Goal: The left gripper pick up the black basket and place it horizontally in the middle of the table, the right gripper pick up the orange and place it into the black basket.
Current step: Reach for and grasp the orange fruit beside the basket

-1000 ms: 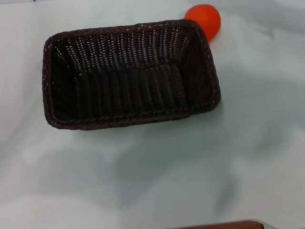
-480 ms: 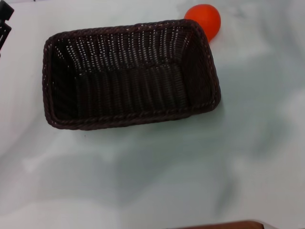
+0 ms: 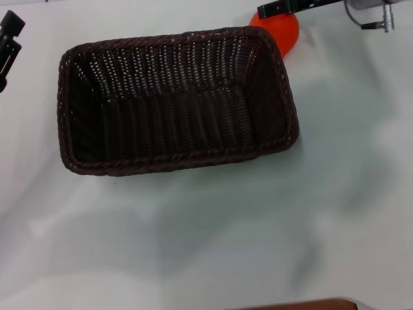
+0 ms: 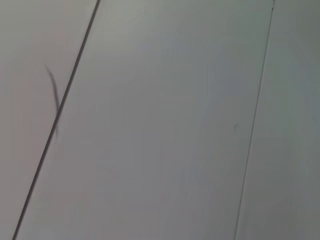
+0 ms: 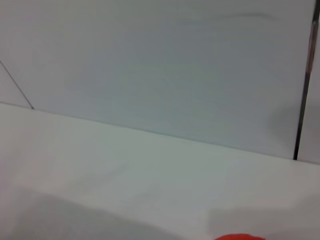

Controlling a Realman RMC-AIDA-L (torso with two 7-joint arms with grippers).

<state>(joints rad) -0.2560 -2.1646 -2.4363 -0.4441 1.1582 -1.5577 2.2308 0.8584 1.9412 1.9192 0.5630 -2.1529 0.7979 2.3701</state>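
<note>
Right jaws [image 3: 274, 9] sit directly over the orange [image 3: 279, 32], covering its top; I can't tell whether they're open or closed. Left jaws [image 3: 8, 40] hang at the far left edge, apart from the black basket [image 3: 177, 100], state also unclear. The basket lies on the worktop [image 3: 258, 232], its far right corner touching the orange.
</note>
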